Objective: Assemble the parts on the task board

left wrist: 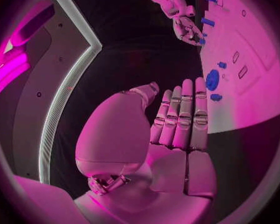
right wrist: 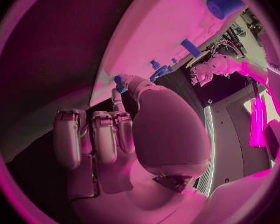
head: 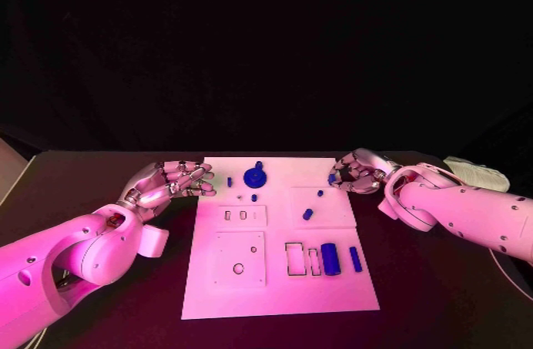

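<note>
Robot hands flank a white task board (head: pixel 278 283) lying flat on a black worktop (head: pixel 444 287), seen from the head camera. The left robot hand (head: pixel 169 183) hovers just off the board's left edge near its far corner, fingers apart and grasping nothing. The right robot hand (head: pixel 360 172) sits at the board's far right corner with fingers curled inward, and a small blue part (head: pixel 332 179) shows at its fingertips. The right wrist view shows what the head view leaves unclear: that blue part (right wrist: pixel 119 81) is pinched between the thumb and a finger at the board's edge, while the other fingers (right wrist: pixel 94 137) lie folded side by side. The left wrist view shows the left robot hand's smooth metallic fingers (left wrist: pixel 185 115) extended straight and together, the palm bare, beside the board's rim (left wrist: pixel 239 122). On the board, a round blue wheel-shaped part (head: pixel 256 177) lies near the far edge, small blue pegs (head: pixel 308 214) are scattered at mid-board, and a thick blue cylinder (head: pixel 330 260) and a slimmer blue rod (head: pixel 356 259) lie side by side near the right edge beside rectangular cut-outs (head: pixel 296 259). A raised square plate with an oval hole (head: pixel 239 269) occupies the board's near left.
</note>
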Available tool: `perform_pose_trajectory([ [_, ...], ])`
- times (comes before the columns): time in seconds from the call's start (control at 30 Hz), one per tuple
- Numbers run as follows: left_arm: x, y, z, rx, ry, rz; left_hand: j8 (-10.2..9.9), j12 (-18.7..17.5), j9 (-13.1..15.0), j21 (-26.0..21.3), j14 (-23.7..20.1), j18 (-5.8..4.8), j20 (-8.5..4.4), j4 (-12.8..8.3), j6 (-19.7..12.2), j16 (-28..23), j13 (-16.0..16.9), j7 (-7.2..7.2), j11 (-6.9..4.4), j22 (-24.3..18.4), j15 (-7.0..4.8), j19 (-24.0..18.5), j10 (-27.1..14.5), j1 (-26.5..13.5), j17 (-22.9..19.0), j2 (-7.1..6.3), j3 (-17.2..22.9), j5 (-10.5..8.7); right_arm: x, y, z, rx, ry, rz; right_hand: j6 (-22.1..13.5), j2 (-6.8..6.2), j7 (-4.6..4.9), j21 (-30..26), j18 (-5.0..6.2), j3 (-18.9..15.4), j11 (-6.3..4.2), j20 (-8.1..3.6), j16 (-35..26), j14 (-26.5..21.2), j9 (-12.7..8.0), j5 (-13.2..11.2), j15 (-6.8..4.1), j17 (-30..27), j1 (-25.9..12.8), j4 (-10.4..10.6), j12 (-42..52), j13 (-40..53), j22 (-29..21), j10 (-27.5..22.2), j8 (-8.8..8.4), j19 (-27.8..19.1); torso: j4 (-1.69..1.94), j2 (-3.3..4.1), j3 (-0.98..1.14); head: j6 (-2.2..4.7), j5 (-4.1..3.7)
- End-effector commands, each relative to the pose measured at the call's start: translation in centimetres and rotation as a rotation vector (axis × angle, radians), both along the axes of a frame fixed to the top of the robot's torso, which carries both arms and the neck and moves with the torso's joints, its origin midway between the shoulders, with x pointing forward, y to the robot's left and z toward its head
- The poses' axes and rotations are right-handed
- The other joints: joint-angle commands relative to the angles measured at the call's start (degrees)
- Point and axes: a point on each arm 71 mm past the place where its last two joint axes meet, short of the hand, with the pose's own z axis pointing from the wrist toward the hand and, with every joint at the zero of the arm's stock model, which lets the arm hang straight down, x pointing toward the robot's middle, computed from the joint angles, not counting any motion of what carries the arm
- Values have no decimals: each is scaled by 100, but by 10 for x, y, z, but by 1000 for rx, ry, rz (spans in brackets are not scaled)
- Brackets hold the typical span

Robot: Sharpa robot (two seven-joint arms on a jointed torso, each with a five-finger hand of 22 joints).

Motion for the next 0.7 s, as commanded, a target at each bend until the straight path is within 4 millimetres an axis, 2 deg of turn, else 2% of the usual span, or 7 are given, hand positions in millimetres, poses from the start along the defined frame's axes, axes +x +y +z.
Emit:
perform_pose_trajectory([
  [0.03,-1,-2,1,-5,-9,-21,-26,-29,5,13,-33,66,-12,4,-6,21,-7,31,33,-9,-6,-45,-21,-39,5,-25,24,18,-1,1,-1,-5,-6,2,45,-13,-14,34,-79,24,-38,-43,23,597,7,-41,-55,1509,-65,9,33,1445,838,528,48,361,3,-1,-3,-5,-1],
  [0.47,-1,-1,1,-4,-8,-21,-31,-31,4,13,-35,66,-11,3,-12,21,-8,36,36,-10,-5,-47,-27,-43,8,-29,24,18,-1,1,6,19,-100,-61,179,-45,-102,45,-83,-26,-116,-118,23,597,65,-71,-128,1509,-285,91,98,1505,858,593,204,374,5,-2,-3,5,14],
  [0.7,0,0,1,-2,-6,-18,-31,-31,4,13,-35,66,-11,3,-12,21,-8,36,36,-10,-5,-47,-27,-43,8,-29,24,18,-4,8,9,36,-125,-72,175,-53,-109,35,-80,-32,-127,-126,23,597,69,-30,-132,1509,-306,98,91,1499,847,587,215,370,-4,-6,1,4,24],
])
